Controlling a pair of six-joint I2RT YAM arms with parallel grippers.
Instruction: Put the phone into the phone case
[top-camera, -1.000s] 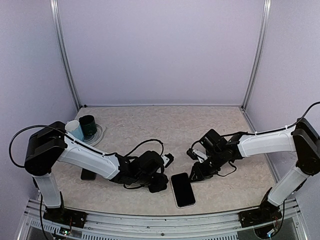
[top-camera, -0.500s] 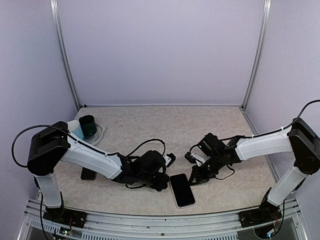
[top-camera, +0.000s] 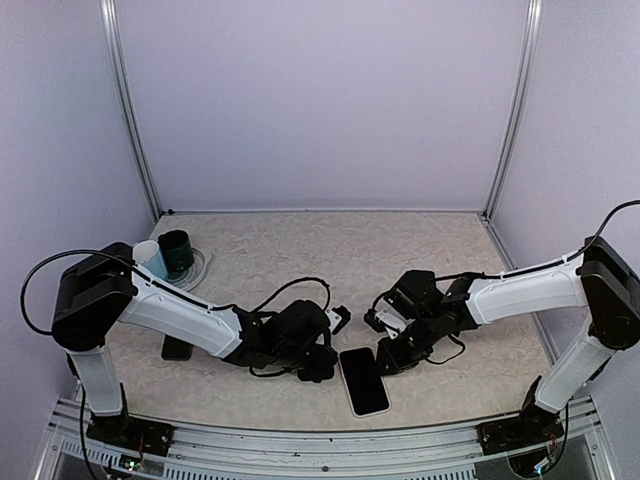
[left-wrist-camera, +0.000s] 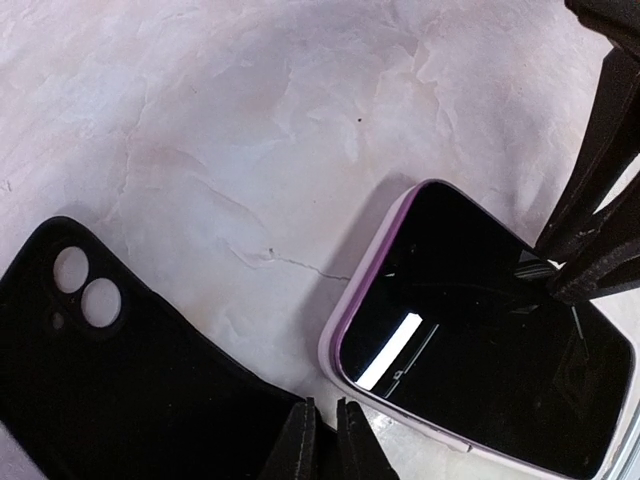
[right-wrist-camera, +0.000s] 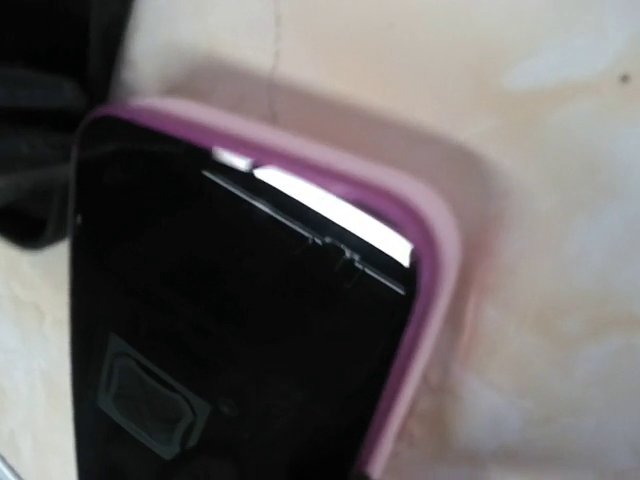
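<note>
readable text: none | phone (left-wrist-camera: 480, 370) screen: dark, no legible marks | phone case (left-wrist-camera: 130, 400): no legible print

Counter (top-camera: 300, 250): pale, marbled, creased surface. Phone (top-camera: 365, 380) flat, screen up, pink rim, near front edge at centre. Black case (left-wrist-camera: 120, 390) flat just left of phone, not touching. Dish (top-camera: 200, 268) at left rear, carrying two cups (top-camera: 176, 253). Small dark object (top-camera: 176, 348) at left, unclear.

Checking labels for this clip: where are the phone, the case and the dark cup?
phone (left-wrist-camera: 480, 390), left wrist view, middle of its dark screen.
case (left-wrist-camera: 130, 400), left wrist view, black face below the camera holes.
dark cup (top-camera: 177, 255), top external view, its side wall.
</note>
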